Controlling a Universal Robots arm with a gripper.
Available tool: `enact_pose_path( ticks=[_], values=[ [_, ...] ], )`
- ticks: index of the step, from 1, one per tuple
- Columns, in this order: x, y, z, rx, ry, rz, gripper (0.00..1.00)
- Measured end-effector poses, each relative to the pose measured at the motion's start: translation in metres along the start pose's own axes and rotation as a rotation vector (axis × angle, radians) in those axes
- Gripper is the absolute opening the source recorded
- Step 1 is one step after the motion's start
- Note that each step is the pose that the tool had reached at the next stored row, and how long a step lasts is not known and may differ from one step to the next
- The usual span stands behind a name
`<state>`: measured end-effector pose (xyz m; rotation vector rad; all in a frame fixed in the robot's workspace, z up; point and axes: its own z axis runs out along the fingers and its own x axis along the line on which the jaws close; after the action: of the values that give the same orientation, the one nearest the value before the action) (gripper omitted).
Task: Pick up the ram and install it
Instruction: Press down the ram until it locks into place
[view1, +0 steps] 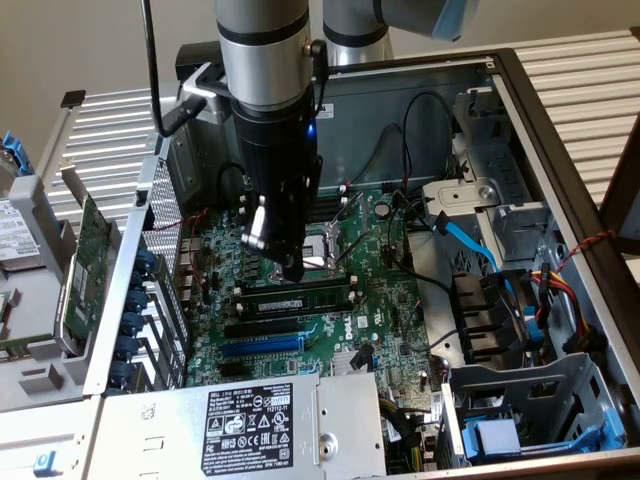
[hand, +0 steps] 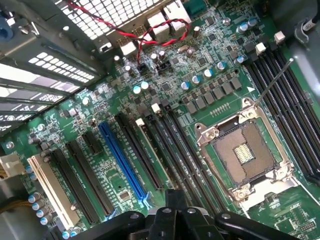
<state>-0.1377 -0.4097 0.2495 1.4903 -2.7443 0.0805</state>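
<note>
We place this moment in the installing step: the ram (view1: 300, 297), a narrow green stick, lies along a memory slot (hand: 165, 150) directly beneath the claw (view1: 290, 268), between the CPU socket (hand: 245, 155) and the blue slot (hand: 122, 162) of the motherboard (view1: 380, 310). The claw is fully closed and grips nothing; its tip hangs just above the stick, or perhaps on it, we cannot tell which. We judge the stick is laid in but cannot confirm it is latched; seating calls for a straight, even push downward.
</note>
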Motion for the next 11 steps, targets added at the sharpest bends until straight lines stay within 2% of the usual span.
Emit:
enact_pose_path(
  ticks=[11],
  values=[
    [0.0, 0.0, 0.0, -0.0063, 0.0058, 0.159, 0.11]
  ],
)
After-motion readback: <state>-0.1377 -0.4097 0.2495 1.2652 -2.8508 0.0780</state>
